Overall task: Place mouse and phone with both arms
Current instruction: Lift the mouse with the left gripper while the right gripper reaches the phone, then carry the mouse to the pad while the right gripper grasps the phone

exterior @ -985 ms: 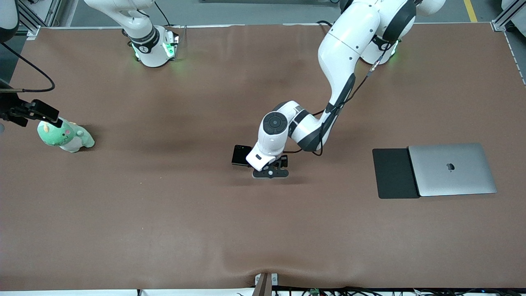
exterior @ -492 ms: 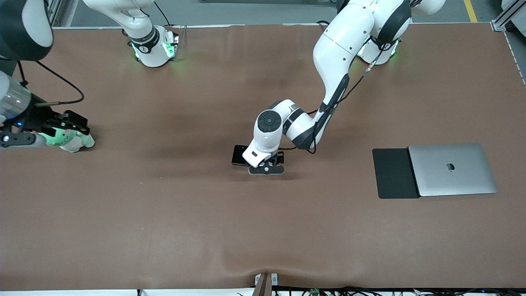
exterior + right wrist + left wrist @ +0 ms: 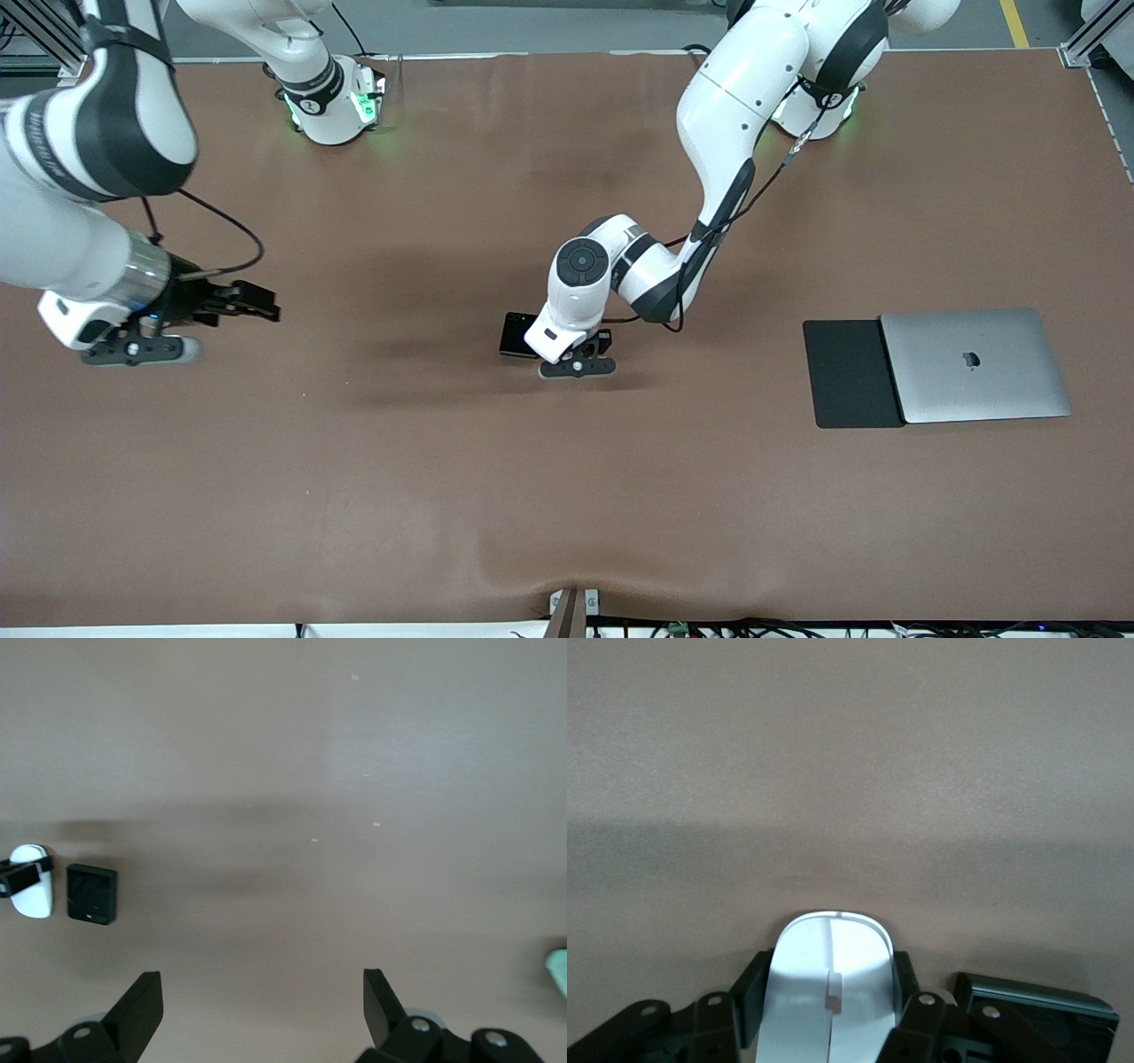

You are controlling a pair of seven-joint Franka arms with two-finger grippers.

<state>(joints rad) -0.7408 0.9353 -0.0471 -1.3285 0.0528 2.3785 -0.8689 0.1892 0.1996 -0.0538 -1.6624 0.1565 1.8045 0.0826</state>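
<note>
Two task things sit close together near the middle of the brown desk [image 3: 372, 496]: the white mouse [image 3: 826, 992] and the black folded phone [image 3: 516, 334], just beside each other but with a slim gap showing between them in the right wrist view. In the left wrist view the mouse lies between the fingers [image 3: 751, 985] of the left hand [image 3: 576, 350], which press against its two long sides, so that hand is closed around it low at the desk. The phone lies flat on the side of the mouse toward the right arm's end of the desk. Toward the left arm's end, well apart, a flat black pad [image 3: 850, 374] lies touching a closed silver laptop [image 3: 974, 364]. The right hand [image 3: 257, 308] hangs over bare desk toward the right arm's end, its fingers spread wide and holding nothing. A pale green edge of something [image 3: 558, 970] shows at the border of the right wrist view.
</note>
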